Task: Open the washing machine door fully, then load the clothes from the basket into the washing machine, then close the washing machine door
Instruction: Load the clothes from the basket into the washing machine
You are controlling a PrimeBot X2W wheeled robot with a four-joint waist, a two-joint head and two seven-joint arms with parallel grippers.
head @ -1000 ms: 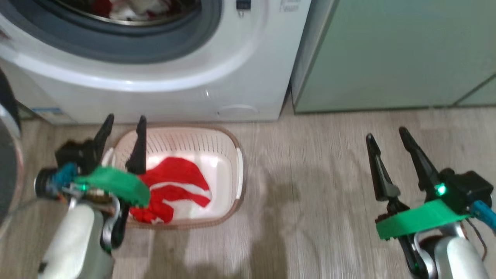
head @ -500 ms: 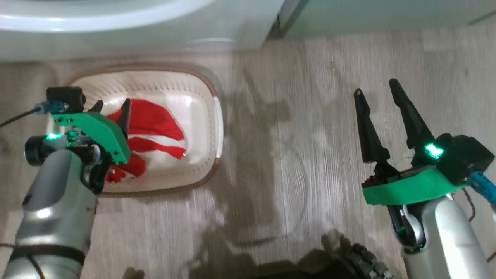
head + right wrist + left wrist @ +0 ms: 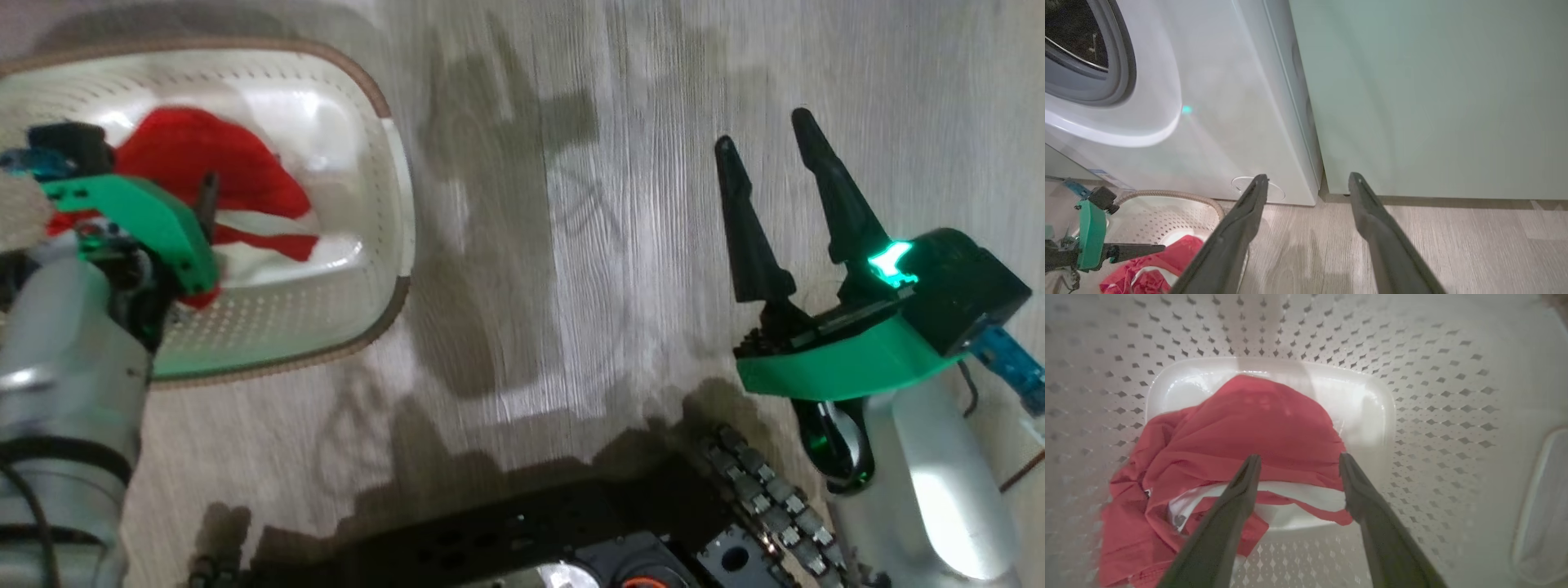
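Pointing down into the basket point(image 3: 1433, 396), the left gripper point(image 3: 1299, 457) holds its two dark fingers apart, with nothing clamped between them. The fingertips stand over the clothes point(image 3: 1257, 420), both on the same side of the white stripe. Whether the tips touch the fabric cannot be determined.

The clothes lie crumpled on the basket floor, bunched toward one perforated wall. Part of the glossy floor around them is bare.

In the head view, the right gripper point(image 3: 763, 129) is above the wood-grain floor point(image 3: 571, 204), well apart from the basket. Its fingers are spread and hold nothing. The dark robot base point(image 3: 531, 531) lies along the bottom edge of that view.

In the right wrist view, the washing machine point(image 3: 1220, 102) stands directly behind the basket. The grey seal point(image 3: 1094, 90) of its opening is exposed, with the dark drum interior visible inside it. The round cap point(image 3: 1280, 192) sits low on the front panel, partly covered by one finger of the right gripper. A pale green cabinet point(image 3: 1433, 94) stands just beside the machine.
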